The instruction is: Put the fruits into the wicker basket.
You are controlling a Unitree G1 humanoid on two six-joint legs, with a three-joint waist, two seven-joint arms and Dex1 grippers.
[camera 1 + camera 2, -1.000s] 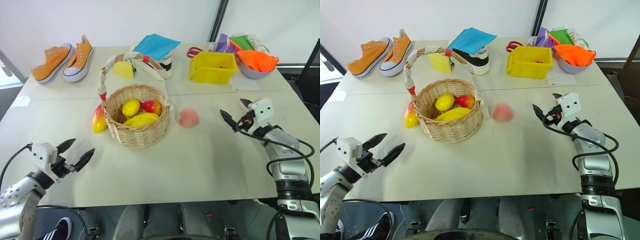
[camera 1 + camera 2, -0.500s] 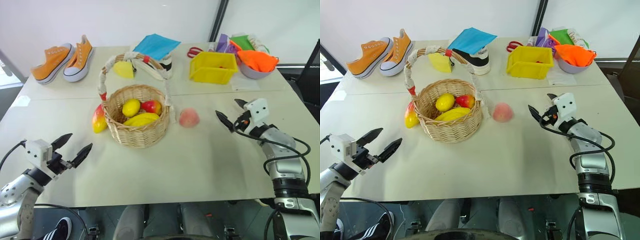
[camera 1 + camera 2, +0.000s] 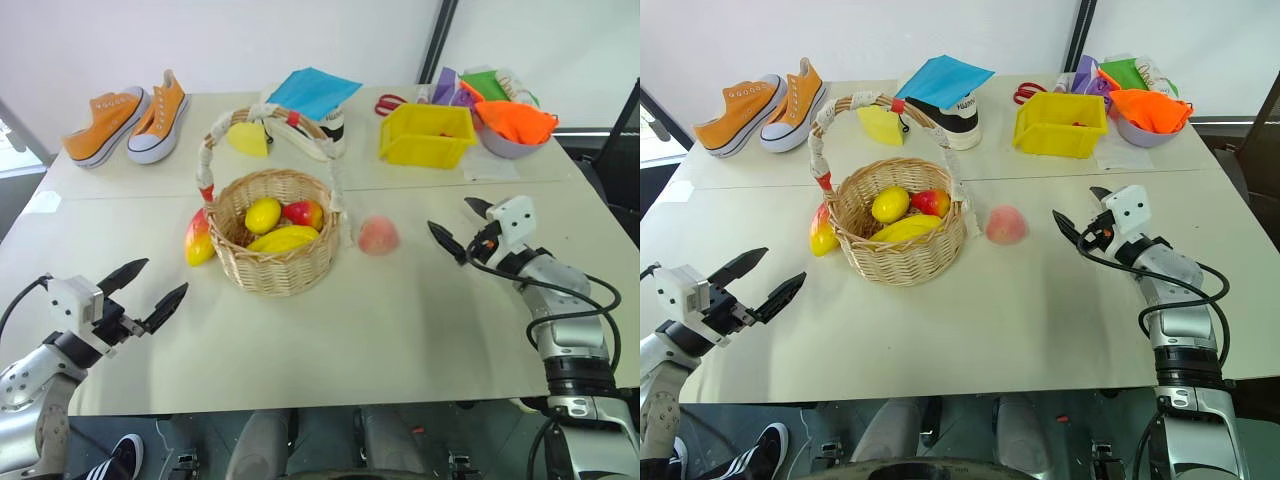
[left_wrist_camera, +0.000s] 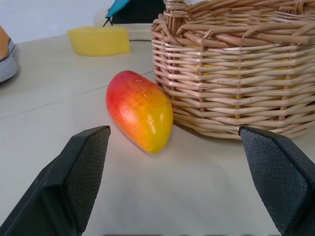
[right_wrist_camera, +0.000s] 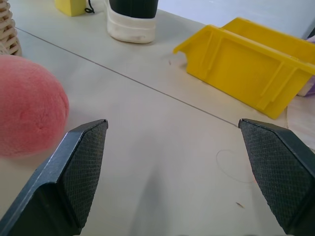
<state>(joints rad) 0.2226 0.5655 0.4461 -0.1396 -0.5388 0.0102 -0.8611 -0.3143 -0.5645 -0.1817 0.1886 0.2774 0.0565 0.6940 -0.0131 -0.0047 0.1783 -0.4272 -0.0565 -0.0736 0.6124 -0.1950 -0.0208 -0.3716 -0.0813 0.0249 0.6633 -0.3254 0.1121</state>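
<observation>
The wicker basket (image 3: 277,262) stands mid-table with a lemon (image 3: 262,214), an apple (image 3: 303,212) and a banana (image 3: 278,241) inside. A red-and-yellow mango (image 3: 198,239) lies on the table against the basket's left side, also in the left wrist view (image 4: 140,110). A pink peach (image 3: 378,235) rests on the table to the basket's right; the right wrist view catches the peach (image 5: 27,110) too. My left gripper (image 3: 147,290) hovers open near the front left edge, pointing toward the mango. My right gripper (image 3: 460,225) is open at the right, pointing past the peach, empty.
A yellow plastic bin (image 3: 426,133), a bowl of coloured cloths (image 3: 512,125), red scissors (image 3: 388,102), a black-and-white shoe (image 3: 327,128) under blue paper (image 3: 312,91), a yellow block (image 3: 247,138) and two orange sneakers (image 3: 126,118) line the far side.
My right gripper has edged slightly left toward the peach. My left gripper has risen a little. Fruits and basket have stayed put.
</observation>
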